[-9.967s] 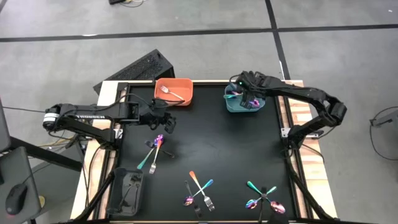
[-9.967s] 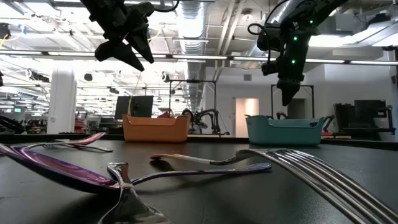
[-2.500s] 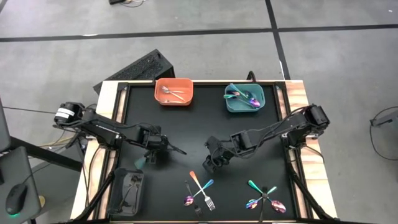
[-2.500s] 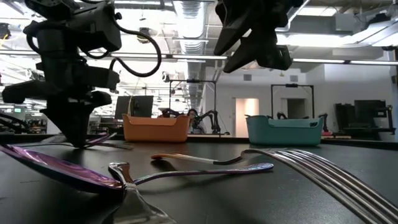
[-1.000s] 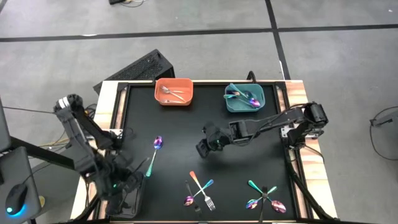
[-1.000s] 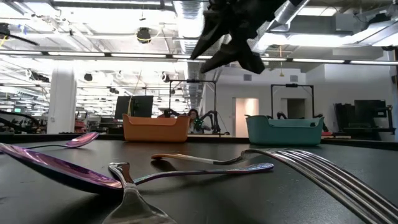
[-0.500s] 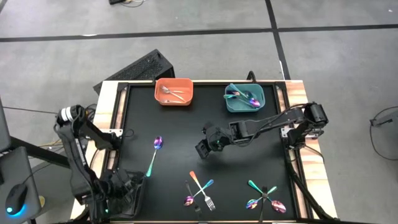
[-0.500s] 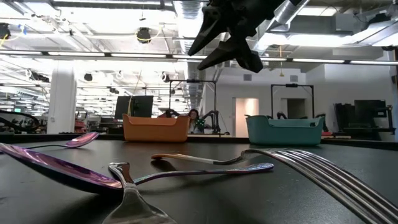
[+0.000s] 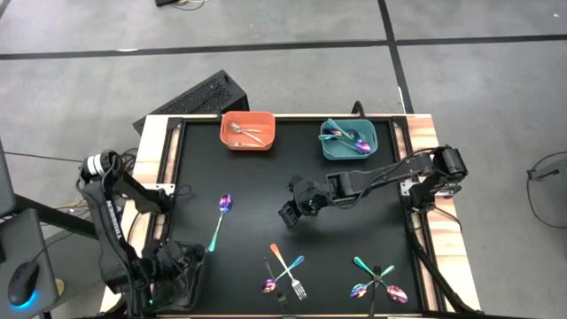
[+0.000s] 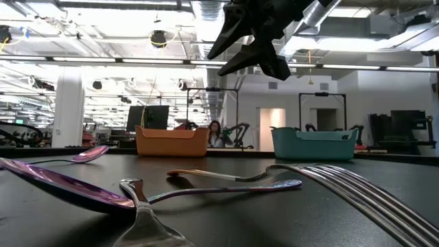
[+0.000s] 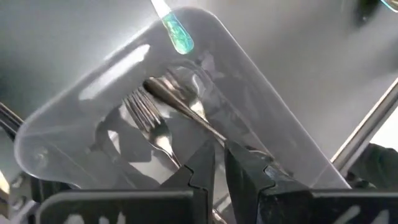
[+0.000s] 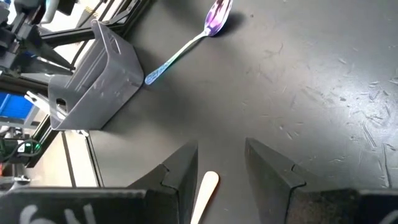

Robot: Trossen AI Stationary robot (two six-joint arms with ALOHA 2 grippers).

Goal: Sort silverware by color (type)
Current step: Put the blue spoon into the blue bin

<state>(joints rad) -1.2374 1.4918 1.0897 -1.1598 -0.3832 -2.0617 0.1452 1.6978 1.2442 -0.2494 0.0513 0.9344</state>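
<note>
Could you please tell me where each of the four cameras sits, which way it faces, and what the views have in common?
High view: above the table, facing straight down; both arms show, the left gripper over the black bin, the right gripper mid-table.
Low view: at tabletop height, facing the orange bin and teal bin; the right gripper hangs above.
Left wrist view: over the black bin, jaws nearly shut.
Right wrist view: faces the tabletop, jaws apart.
Shared: the right wrist, high and low views all show the rainbow spoon.

Floor: grey concrete (image 9: 292,22) crossed by dark seams | Surface: black mat (image 9: 266,190), wood-edged | Room: open hall, white column (image 10: 67,110), doorway (image 10: 269,127) | Light: ceiling strip lamps (image 10: 103,63) and exposed ducts overhead
</note>
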